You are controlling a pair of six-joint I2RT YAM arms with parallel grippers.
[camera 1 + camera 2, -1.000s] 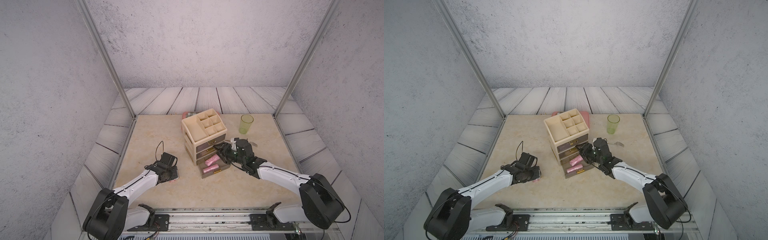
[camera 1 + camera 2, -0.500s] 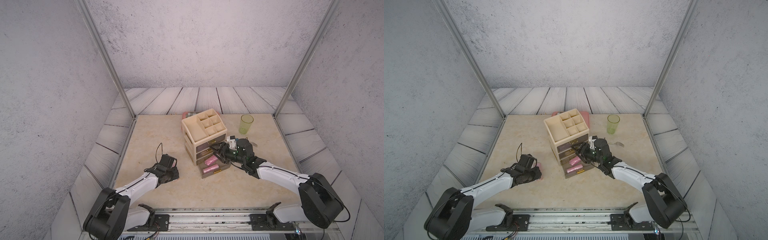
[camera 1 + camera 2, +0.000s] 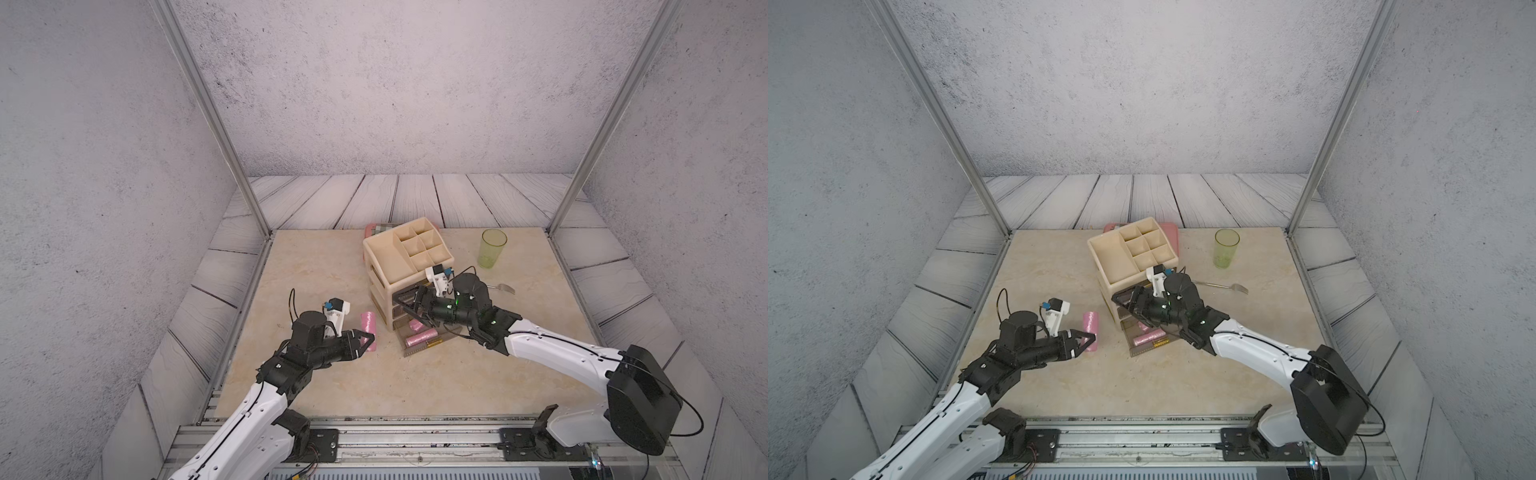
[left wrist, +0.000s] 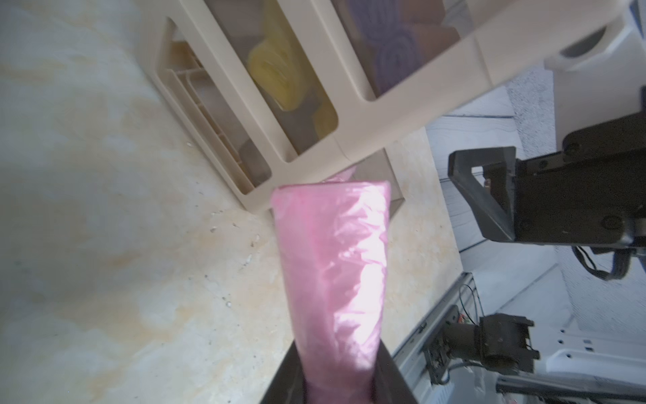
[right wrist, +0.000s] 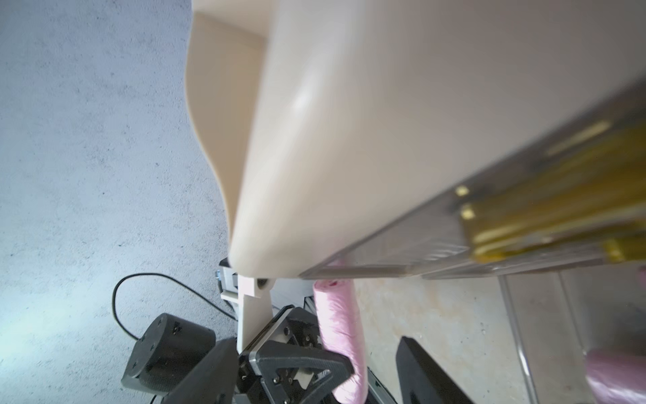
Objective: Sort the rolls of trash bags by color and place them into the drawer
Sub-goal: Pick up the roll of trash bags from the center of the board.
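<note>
Two arms work one pale bench [image 3: 332,386]. At mid-frame in both top views stands the beige drawer unit [image 3: 386,257]. Its bottom drawer [image 3: 422,350] is pulled out toward the lower edge, with pink rolls [image 3: 419,338] lying inside. In the left wrist view, yellow rolls [image 4: 276,77] and purple rolls [image 4: 395,59] show through the unit's side openings, each colour on its own tier.

The right claw [image 3: 405,307] hangs spread and empty right at the unit's front, above the open drawer. Left of centre, the left claw [image 3: 365,340] is pinching the held pink roll [image 4: 335,280] by one end, the free end pointing at the unit. That roll hangs above the bench beside the unit's side wall.

Now the danger. That end-on grip on crinkly plastic looks thin, so the roll could slip or droop on the way over. The right claw crowds the drawer mouth, and the two claws may clash there. A low approach could catch the drawer's rim and shove the unit.
</note>
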